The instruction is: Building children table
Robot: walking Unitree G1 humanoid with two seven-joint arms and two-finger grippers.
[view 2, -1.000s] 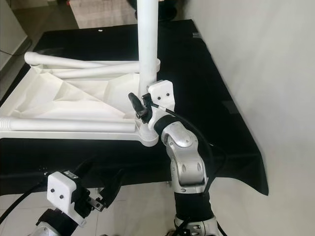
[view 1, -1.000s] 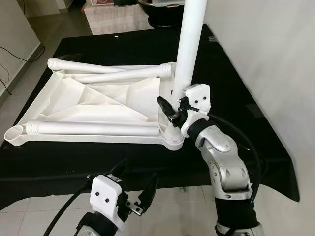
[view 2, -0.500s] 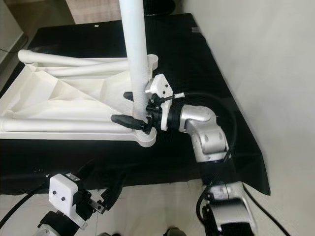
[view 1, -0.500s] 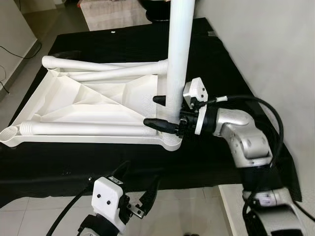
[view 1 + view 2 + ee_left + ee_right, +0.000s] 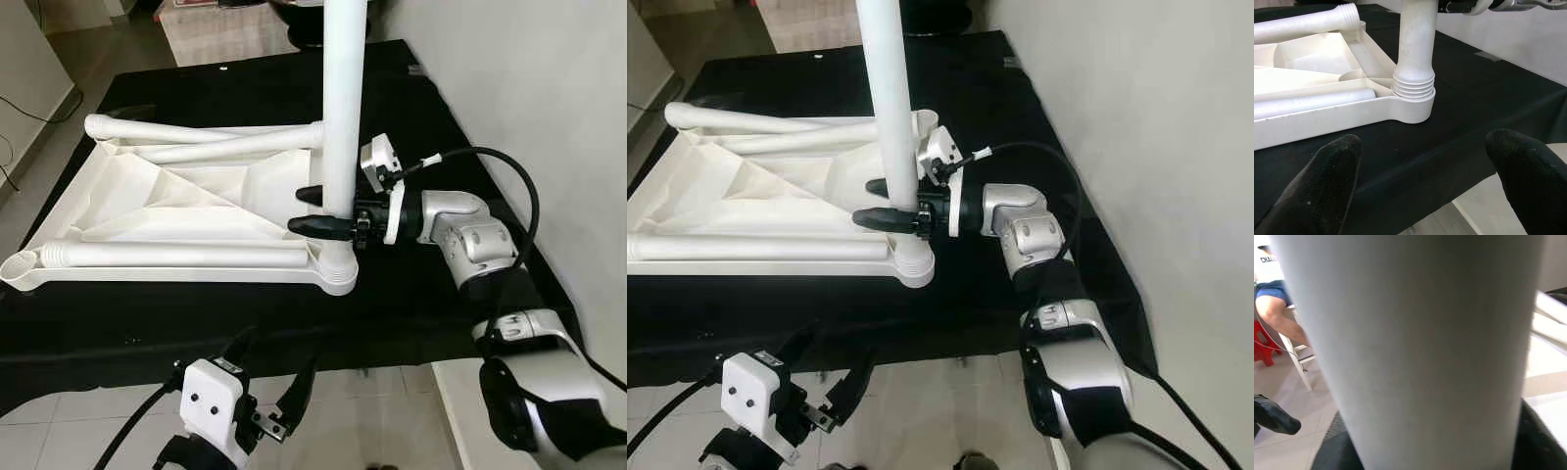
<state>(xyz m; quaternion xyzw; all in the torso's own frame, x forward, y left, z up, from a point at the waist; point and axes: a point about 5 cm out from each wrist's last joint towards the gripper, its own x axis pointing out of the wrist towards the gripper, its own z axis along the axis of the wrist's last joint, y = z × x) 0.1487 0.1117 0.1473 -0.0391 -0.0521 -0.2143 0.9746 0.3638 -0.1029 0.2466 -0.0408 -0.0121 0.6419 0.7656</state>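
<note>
The white plastic children's table (image 5: 186, 211) lies upside down on the black-covered tabletop (image 5: 411, 294). 1 white leg (image 5: 341, 117) stands upright in its near right corner socket; 3 more legs (image 5: 186, 257) lie flat inside the ribbed underside.

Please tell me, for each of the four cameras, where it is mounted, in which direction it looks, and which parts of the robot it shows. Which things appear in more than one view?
Left eye view: from the head, forward and down at the upturned white tabletop on the black cloth; both arms show.
Right eye view: the same scene beside it; right gripper around the upright leg.
Left wrist view: along the left gripper, its fingers apart, toward the leg's threaded base in the corner socket.
Right wrist view: pressed close against the leg.
Shared: all four show the upright leg.
</note>
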